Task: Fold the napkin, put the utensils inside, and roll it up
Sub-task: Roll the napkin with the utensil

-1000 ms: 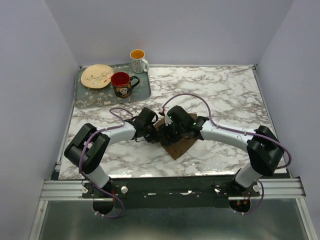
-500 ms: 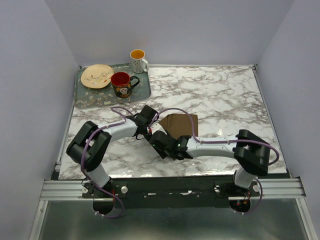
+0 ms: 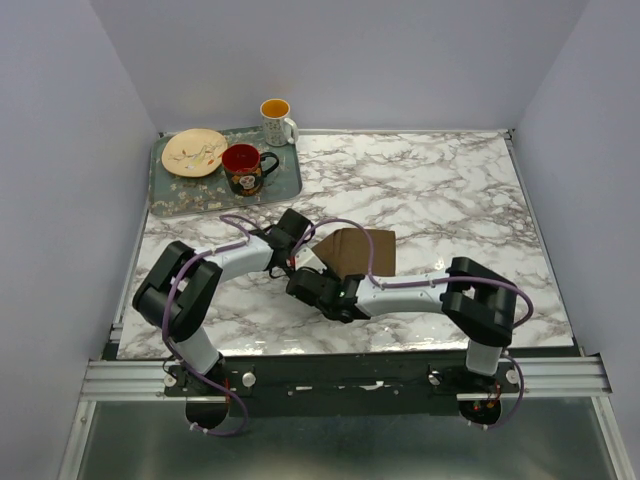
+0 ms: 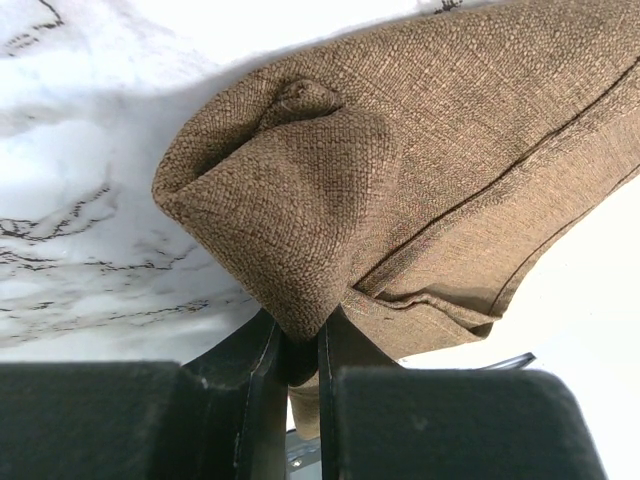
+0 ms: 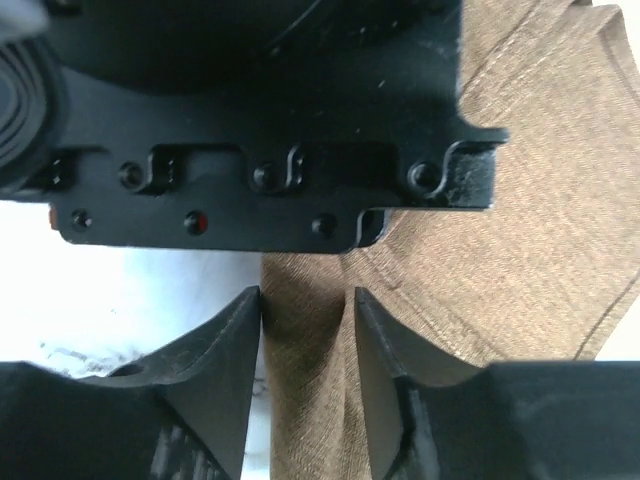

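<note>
The dark brown napkin [image 3: 362,250] lies partly folded on the marble table, just right of my left gripper [image 3: 293,240]. In the left wrist view, my left gripper [image 4: 300,335] is shut on a bunched corner of the napkin [image 4: 420,150], which spreads away to the right. My right gripper [image 3: 305,285] sits at the napkin's near left end. In the right wrist view, it [image 5: 307,300] stands open, with a raised fold of napkin [image 5: 540,220] between its fingers. The left gripper's black body [image 5: 270,120] is close above. The utensils are out of view.
A grey tray [image 3: 170,200] at the back left holds a cream plate [image 3: 194,152] and a red and black mug [image 3: 243,168]. A white mug [image 3: 276,120] stands at the tray's far corner. Grey walls enclose the table on three sides.
My right arm came down at the napkin's near left end, and its jaws narrowed. The napkin now lies about where it did a second ago. The left gripper kept its hold.
</note>
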### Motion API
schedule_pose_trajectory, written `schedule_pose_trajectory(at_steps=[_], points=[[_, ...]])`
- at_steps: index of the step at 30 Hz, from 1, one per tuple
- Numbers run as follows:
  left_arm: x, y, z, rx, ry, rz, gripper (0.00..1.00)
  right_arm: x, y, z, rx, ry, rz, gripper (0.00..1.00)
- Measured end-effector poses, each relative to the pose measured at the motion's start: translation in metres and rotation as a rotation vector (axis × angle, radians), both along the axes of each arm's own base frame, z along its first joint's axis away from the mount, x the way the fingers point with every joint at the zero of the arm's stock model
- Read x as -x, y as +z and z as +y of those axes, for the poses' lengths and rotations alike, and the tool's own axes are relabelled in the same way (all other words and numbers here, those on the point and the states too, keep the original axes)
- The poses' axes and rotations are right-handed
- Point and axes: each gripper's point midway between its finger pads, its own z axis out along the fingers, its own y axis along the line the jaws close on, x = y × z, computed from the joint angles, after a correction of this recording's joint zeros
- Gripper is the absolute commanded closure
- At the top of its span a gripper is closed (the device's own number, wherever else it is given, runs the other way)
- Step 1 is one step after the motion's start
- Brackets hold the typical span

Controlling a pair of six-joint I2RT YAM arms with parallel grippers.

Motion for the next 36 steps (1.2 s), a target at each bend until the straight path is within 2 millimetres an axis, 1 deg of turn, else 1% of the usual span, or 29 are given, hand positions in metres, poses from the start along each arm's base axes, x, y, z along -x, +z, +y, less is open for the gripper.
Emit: schedule_pose_trajectory(at_steps=[1, 5, 6, 8, 9, 11, 12, 13, 14, 15, 17, 18, 19, 20, 21, 22, 25, 28, 31, 34, 36], points=[[0.0, 0.0, 0.0, 0.002, 0.001, 0.003, 1.0, -0.001, 0.0, 0.0, 0.007, -0.004, -0.01, 0.63], [0.0, 0.0, 0.0, 0.006, 0.005, 0.011, 1.0, -0.003, -0.001, 0.0, 0.013, -0.025, -0.033, 0.85], [0.0, 0.0, 0.001, 0.006, 0.007, 0.011, 1.0, -0.003, -0.001, 0.001, 0.012, -0.029, -0.035, 0.93], [0.0, 0.0, 0.001, 0.006, 0.009, 0.011, 1.0, -0.004, -0.001, 0.0, 0.015, -0.032, -0.039, 0.99], [0.0, -0.001, 0.001, 0.009, 0.009, 0.008, 0.99, -0.004, -0.001, 0.0, 0.019, -0.028, -0.041, 0.99], [0.0, -0.001, 0.001, 0.012, 0.009, 0.003, 0.84, -0.003, 0.0, 0.0, 0.021, -0.023, -0.044, 1.0], [-0.001, 0.0, 0.001, 0.016, 0.005, -0.008, 0.69, -0.003, 0.0, 0.001, 0.023, -0.018, -0.045, 0.99], [-0.001, -0.001, 0.002, 0.018, 0.004, -0.011, 0.63, -0.003, 0.0, 0.001, 0.023, -0.015, -0.045, 0.99], [-0.001, 0.0, 0.003, 0.025, 0.003, -0.025, 0.57, -0.003, -0.001, 0.001, 0.017, -0.008, -0.041, 0.99], [-0.001, 0.0, 0.005, 0.031, 0.003, -0.038, 0.49, -0.003, -0.001, 0.001, 0.005, -0.003, -0.036, 1.0], [0.002, 0.0, 0.011, 0.055, 0.011, -0.061, 0.43, -0.002, 0.0, 0.003, -0.029, 0.004, -0.017, 0.99], [0.004, 0.003, 0.015, 0.062, 0.013, -0.073, 0.39, -0.003, 0.001, 0.002, -0.057, 0.002, -0.005, 0.99], [0.004, 0.005, 0.019, 0.063, 0.016, -0.082, 0.31, -0.004, 0.002, 0.001, -0.075, 0.002, 0.007, 0.99], [0.004, 0.006, 0.021, 0.062, 0.013, -0.089, 0.24, -0.005, 0.002, 0.001, -0.1, 0.005, 0.026, 1.0], [0.002, 0.007, 0.023, 0.063, 0.01, -0.096, 0.05, -0.005, 0.001, 0.001, -0.12, 0.009, 0.043, 0.99], [0.0, 0.008, 0.023, 0.068, 0.009, -0.104, 0.01, -0.006, 0.002, 0.001, -0.148, 0.01, 0.068, 0.99], [-0.01, 0.02, 0.025, 0.093, -0.007, -0.162, 0.01, -0.012, 0.002, 0.001, -0.222, 0.015, 0.136, 1.0], [-0.014, 0.02, 0.032, 0.098, -0.008, -0.183, 0.01, -0.018, 0.001, 0.001, -0.299, 0.023, 0.199, 1.0], [-0.015, 0.022, 0.039, 0.111, -0.004, -0.227, 0.01, -0.021, 0.001, 0.001, -0.368, 0.036, 0.259, 0.99], [-0.016, 0.023, 0.042, 0.105, -0.029, -0.257, 0.01, -0.023, 0.0, 0.002, -0.449, 0.06, 0.327, 0.99], [-0.018, 0.027, 0.043, 0.1, -0.049, -0.285, 0.04, -0.026, 0.0, 0.001, -0.507, 0.071, 0.372, 0.99]])
